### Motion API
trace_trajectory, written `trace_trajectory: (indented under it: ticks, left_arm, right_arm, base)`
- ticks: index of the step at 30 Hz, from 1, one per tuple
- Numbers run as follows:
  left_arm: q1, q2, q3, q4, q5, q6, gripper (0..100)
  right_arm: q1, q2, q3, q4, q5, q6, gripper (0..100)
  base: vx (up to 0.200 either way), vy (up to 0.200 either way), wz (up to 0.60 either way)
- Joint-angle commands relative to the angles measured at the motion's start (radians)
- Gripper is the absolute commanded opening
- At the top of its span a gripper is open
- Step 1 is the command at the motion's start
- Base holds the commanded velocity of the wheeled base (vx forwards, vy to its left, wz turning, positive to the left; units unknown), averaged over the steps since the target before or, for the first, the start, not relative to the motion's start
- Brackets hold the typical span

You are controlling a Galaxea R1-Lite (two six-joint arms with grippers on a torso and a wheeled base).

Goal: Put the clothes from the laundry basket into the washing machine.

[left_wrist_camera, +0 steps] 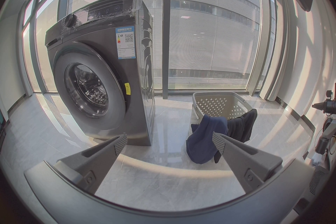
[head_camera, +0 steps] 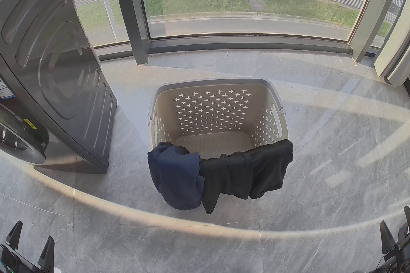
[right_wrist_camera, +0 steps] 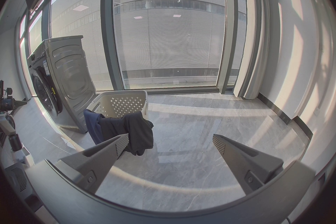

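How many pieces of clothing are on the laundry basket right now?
2. A navy garment hangs over the laundry basket near rim, toward the washing machine; a black garment hangs beside it, touching it. Anything tucked beneath them would be hidden.

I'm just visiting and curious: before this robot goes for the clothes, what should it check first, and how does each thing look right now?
1. Left hand open and empty: ok.
2. Right hand open and empty: ok.
3. Navy garment and black garment easy to grab, draped over the laundry basket near rim: ok.
4. Washing machine door open for loading: looks shut, not ok.
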Motion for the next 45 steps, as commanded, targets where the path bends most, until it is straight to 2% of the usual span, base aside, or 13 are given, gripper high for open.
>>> trace_trajectory:
  ticks: [1, 16, 23, 29, 35, 45]
  left_arm:
    - [0.0, -0.013, 0.018, 0.0, 0.001, 0.0, 100]
    - [0.0, -0.013, 0.018, 0.0, 0.002, -0.002, 100]
    - [0.0, -0.013, 0.016, -0.002, 0.004, -0.003, 100]
    - [0.0, -0.013, 0.018, 0.0, 0.004, -0.005, 100]
    - [0.0, -0.013, 0.018, 0.0, 0.004, -0.003, 100]
    - [0.0, -0.013, 0.018, 0.0, 0.004, -0.005, 100]
  right_arm:
    - [0.0, -0.018, 0.016, 0.0, 0.001, 0.0, 100]
    - [0.0, -0.018, 0.016, 0.0, 0.001, 0.0, 100]
    - [0.0, -0.018, 0.016, 0.0, 0.001, 0.0, 100]
    - [0.0, -0.018, 0.016, 0.0, 0.001, 0.0, 100]
    - [0.0, -0.018, 0.016, 0.0, 0.001, 0.0, 100]
    - [0.0, -0.018, 0.016, 0.0, 0.001, 0.0, 100]
  base:
    - [0.2, 0.0, 0.0]
    - [0.2, 0.0, 0.0]
    - [0.0, 0.0, 0.0]
    - [0.0, -0.2, 0.0]
    - [0.0, 0.0, 0.0]
    - [0.16, 0.0, 0.0]
